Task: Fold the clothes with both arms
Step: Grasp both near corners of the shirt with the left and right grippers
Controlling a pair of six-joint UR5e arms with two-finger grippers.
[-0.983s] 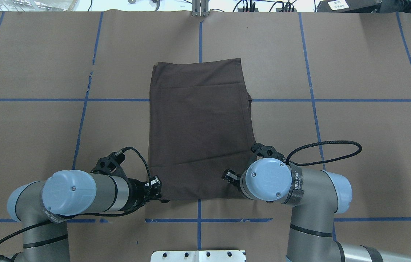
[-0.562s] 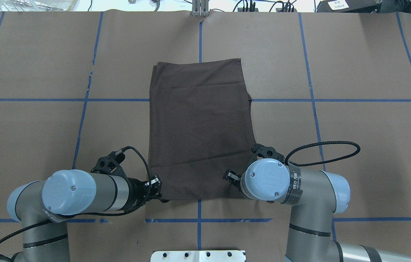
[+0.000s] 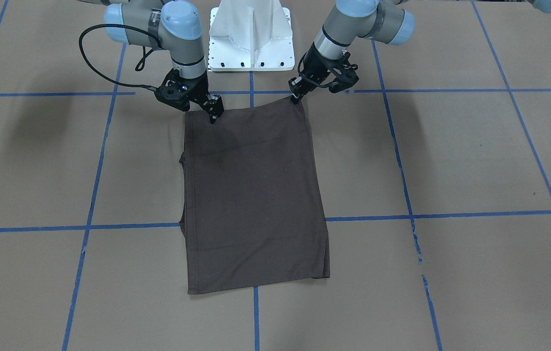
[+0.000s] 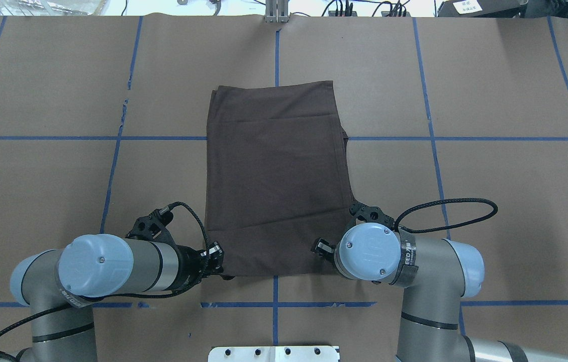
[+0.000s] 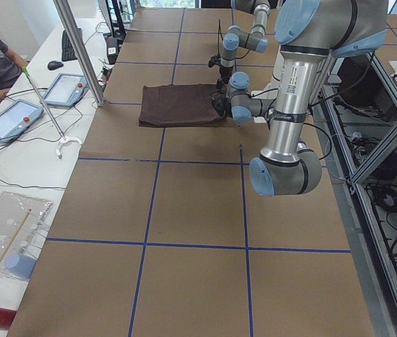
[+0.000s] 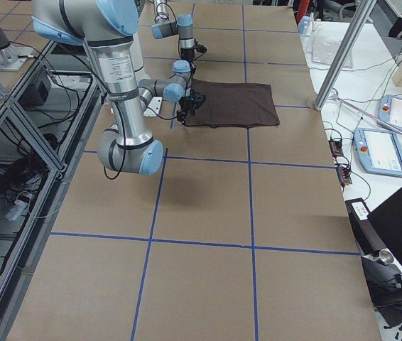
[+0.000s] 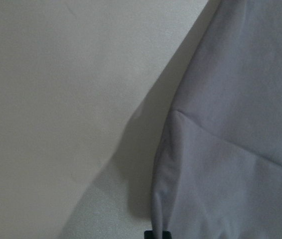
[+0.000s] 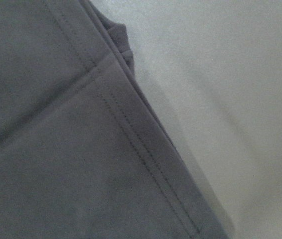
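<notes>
On the brown paper-covered counter [image 4: 490, 90] the dark brown folded T-shirt [image 4: 274, 176] lies flat, unmoved.
Your silver-grey right arm [image 4: 430, 261] has crept slightly toward the base; its right claw [image 3: 213, 114] sits on one near corner, apart or together you cannot tell. The left claw [image 3: 297, 96] looks clamped on the other, so lifting should follow once both corners are held.

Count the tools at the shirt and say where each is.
2. The left tool is at the T-shirt, on its robot-side corner on the robot's left; the right tool is by the robot-side corner on its right. No others show.
</notes>
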